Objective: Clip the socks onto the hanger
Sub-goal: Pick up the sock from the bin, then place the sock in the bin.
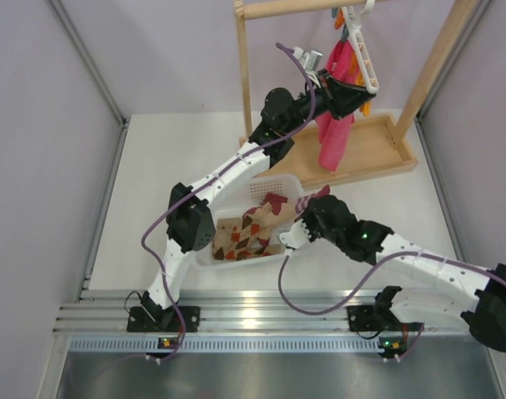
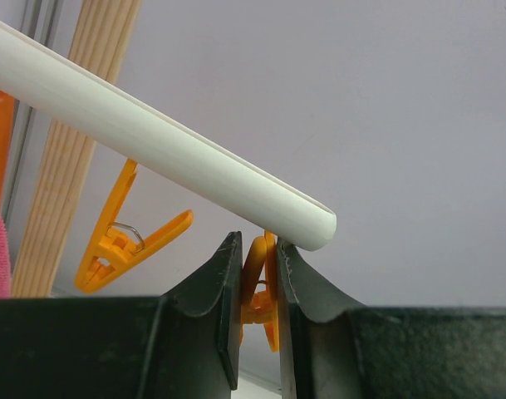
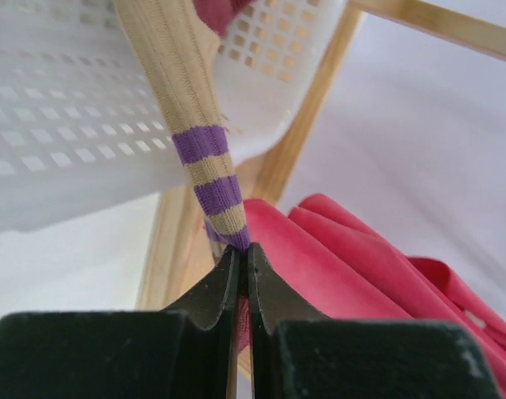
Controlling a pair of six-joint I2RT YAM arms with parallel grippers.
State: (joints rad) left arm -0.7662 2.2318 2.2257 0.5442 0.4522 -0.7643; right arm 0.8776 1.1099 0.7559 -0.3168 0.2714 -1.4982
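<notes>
Closest to your wrist lenses are the two hands themselves. Your right hand (image 3: 242,253) is pinched fully together on the tip of a striped sock (image 3: 204,158), beige with purple bands. The sock runs up from the fingers toward the perforated wall of the white basket (image 3: 70,125). Your left hand (image 2: 257,249) is squeezed narrow on an orange clip (image 2: 259,287), gripping it just beneath the rounded end of the hanger (image 2: 153,137).

From above, the desk (image 1: 153,183) carries everything. At its far side stands the wooden rack (image 1: 247,75) on its tray base, and your left arm reaches up to the hanger there. A pink cloth (image 1: 336,133) hangs below the hanger, down toward the rack's tray. The basket sits mid-desk in front of the rack, between your two arms, with your right hand at its right rim. Inside it lie argyle socks (image 1: 248,237), brown-red diamonds on beige. Smallest of all, a second orange clip (image 2: 124,237) dangles under the white bar, left of the gripped one and apart from it.
</notes>
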